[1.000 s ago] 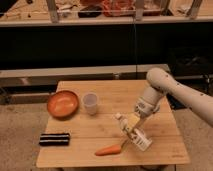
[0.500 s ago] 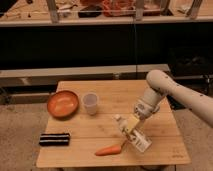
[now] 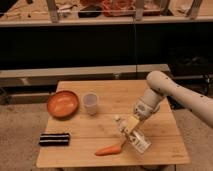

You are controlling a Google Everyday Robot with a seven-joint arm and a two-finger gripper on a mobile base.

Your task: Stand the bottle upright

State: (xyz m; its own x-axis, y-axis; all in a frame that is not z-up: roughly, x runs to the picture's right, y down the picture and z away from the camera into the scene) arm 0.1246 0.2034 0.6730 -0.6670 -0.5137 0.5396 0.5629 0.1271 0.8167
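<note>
The bottle is a small clear plastic one with a white cap and a pale label. It lies slanted on the wooden table, cap toward the upper left and base toward the front right. My gripper reaches down from the white arm on the right and sits right over the bottle's neck end, touching or nearly touching it. An orange carrot lies just left of the bottle's lower end.
An orange bowl stands at the table's left, with a translucent plastic cup beside it. A dark striped packet lies at the front left. A dark shelf unit stands behind the table.
</note>
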